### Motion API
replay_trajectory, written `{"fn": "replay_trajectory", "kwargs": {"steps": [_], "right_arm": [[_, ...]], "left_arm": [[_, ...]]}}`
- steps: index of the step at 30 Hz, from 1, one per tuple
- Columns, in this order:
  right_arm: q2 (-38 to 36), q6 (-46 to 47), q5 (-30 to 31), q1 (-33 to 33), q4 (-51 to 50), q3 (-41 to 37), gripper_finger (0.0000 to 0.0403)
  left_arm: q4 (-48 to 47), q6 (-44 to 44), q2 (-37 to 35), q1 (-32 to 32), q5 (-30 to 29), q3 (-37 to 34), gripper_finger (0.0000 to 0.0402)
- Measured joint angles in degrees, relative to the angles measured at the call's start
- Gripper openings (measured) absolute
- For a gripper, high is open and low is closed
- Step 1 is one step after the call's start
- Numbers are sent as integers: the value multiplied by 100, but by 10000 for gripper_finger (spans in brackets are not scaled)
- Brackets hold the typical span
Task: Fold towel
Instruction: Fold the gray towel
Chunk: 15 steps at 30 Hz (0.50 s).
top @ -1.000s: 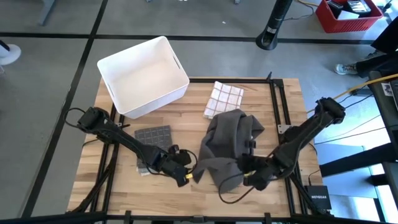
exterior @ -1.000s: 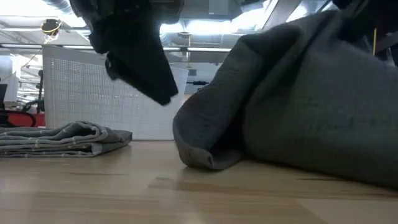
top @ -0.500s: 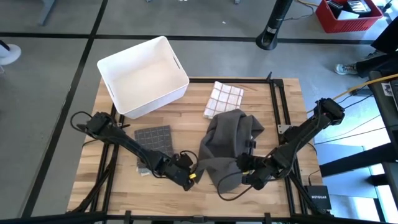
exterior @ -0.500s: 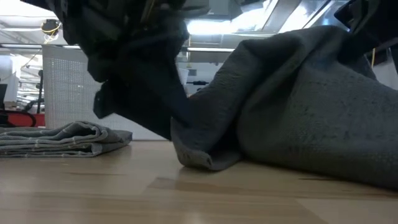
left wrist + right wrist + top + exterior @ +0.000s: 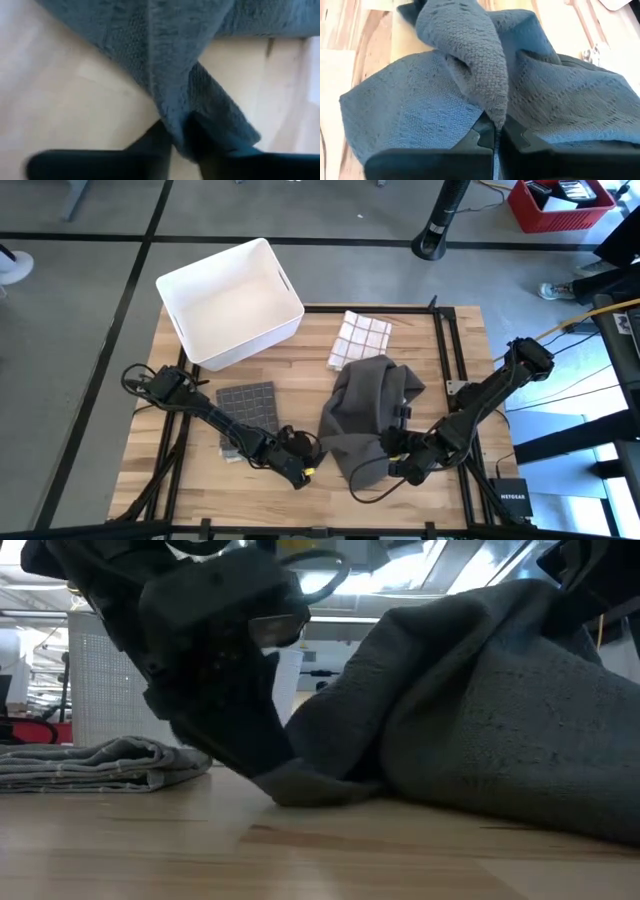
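A crumpled grey towel [image 5: 365,415] lies heaped in the middle of the table, its underside on the wood. My left gripper [image 5: 305,468] is at the heap's near-left corner, low on the table, shut on that corner; it fills the low view's left [image 5: 215,690]. My right gripper [image 5: 397,462] is at the heap's near-right side, shut on a raised part of the towel [image 5: 470,65]. The towel's far side rises in loose folds. My left gripper pinches the towel's near-left corner [image 5: 177,127] between its two fingers, coming in low from the table's left. The corner [image 5: 300,783] lies flat on the wood beside the fingers. One layer or several, I cannot tell. My right gripper pinches a raised ridge of the towel [image 5: 496,117] between its shut fingers, from the table's near-right side. The cloth stands up as a peak in front of the fingers and drapes slack to both sides.
A white bin [image 5: 230,300] stands at the far left corner. A checked cloth [image 5: 358,340] lies beyond the towel. A dark folded cloth [image 5: 247,398] and another folded one [image 5: 100,765] lie to the left. Bare wood [image 5: 330,498] runs along the near edge.
My left gripper has come down and moved right, toward the near edge, onto the towel's near-left corner and taken hold of it. That corner, earlier a rounded upright fold, now lies flattened on the wood. The rest of the heap has stayed put.
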Motion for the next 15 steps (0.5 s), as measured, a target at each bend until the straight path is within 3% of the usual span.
{"fn": "replay_trajectory", "kwargs": {"steps": [2, 7, 11, 15], "right_arm": [[-5, -41, 1, 1, -86, 26, 5], [-56, -359, 124, 52, -887, 611, 4], [-66, -461, 558, 46, -2446, 1744, 5], [-76, -465, 1379, 39, -3970, 3155, 5]], "left_arm": [[-294, 295, -142, 4, -148, 21, 17], [-2300, 872, -1012, -100, -1030, 742, 6], [-4007, 1499, -1819, -235, -2156, 1780, 5], [-4460, 2667, -2596, -302, -3206, 2728, 3]]}}
